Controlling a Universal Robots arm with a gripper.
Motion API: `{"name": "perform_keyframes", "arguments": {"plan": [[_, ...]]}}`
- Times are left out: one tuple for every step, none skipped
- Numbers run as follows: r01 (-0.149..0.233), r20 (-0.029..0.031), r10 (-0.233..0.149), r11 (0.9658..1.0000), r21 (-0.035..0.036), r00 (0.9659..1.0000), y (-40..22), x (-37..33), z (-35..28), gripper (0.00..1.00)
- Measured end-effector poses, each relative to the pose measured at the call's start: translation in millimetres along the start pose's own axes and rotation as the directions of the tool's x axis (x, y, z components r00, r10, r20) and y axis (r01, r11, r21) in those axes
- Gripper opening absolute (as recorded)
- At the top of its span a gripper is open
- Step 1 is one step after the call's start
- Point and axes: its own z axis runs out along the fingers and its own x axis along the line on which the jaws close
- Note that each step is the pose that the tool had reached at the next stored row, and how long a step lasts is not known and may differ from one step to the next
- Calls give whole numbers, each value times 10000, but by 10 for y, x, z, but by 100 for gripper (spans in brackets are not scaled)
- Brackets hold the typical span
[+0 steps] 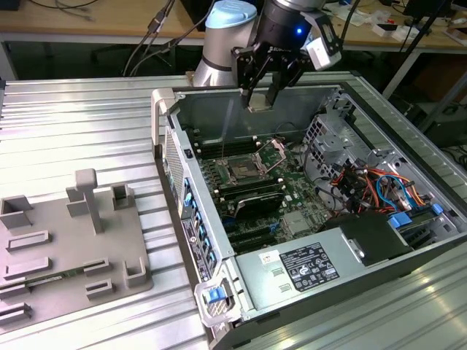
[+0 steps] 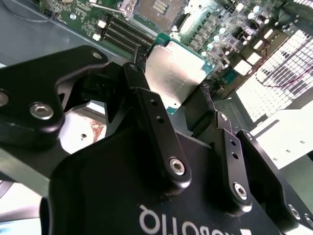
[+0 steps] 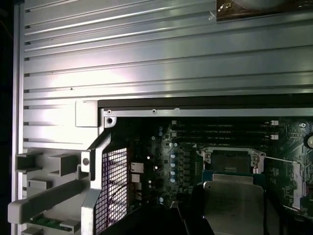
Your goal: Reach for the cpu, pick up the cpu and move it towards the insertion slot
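Note:
My gripper (image 1: 261, 98) hangs over the back part of the open computer case, shut on the cpu (image 1: 259, 103), a flat square chip with a silvery top. In the second wrist view the cpu (image 2: 173, 66) sits between the two black fingers (image 2: 146, 107), tilted above the green board. The insertion slot (image 1: 241, 172), a dark square socket in a metal frame with a thin wire lever, lies on the board below and in front of the gripper. It also shows in both wrist views (image 2: 157, 7) (image 3: 228, 161), just beyond the held cpu (image 3: 233, 203).
The case walls (image 1: 172, 138) stand around the board. Long black memory slots (image 1: 252, 195), a power supply (image 1: 306, 266) and coloured cables (image 1: 372, 186) fill the case. A grey fixture plate (image 1: 66, 240) with blocks lies on the ribbed metal table at the exterior view's left.

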Motion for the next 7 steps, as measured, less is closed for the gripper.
{"name": "perform_keyframes", "arguments": {"plan": [[-1, -1, 1, 10000, 2, 10000, 17, -4, -2, 55], [1, 0, -1, 10000, 2, 10000, 17, -4, -2, 55], [1, 0, -1, 10000, 2, 10000, 18, -4, -2, 55], [0, 0, 0, 10000, 2, 10000, 19, -4, -2, 55], [0, -1, 0, 10000, 2, 10000, 21, -4, -2, 55], [0, 0, 0, 10000, 2, 10000, 21, -4, -1, 55], [0, 0, 0, 10000, 2, 10000, 21, -4, -2, 55]]}}
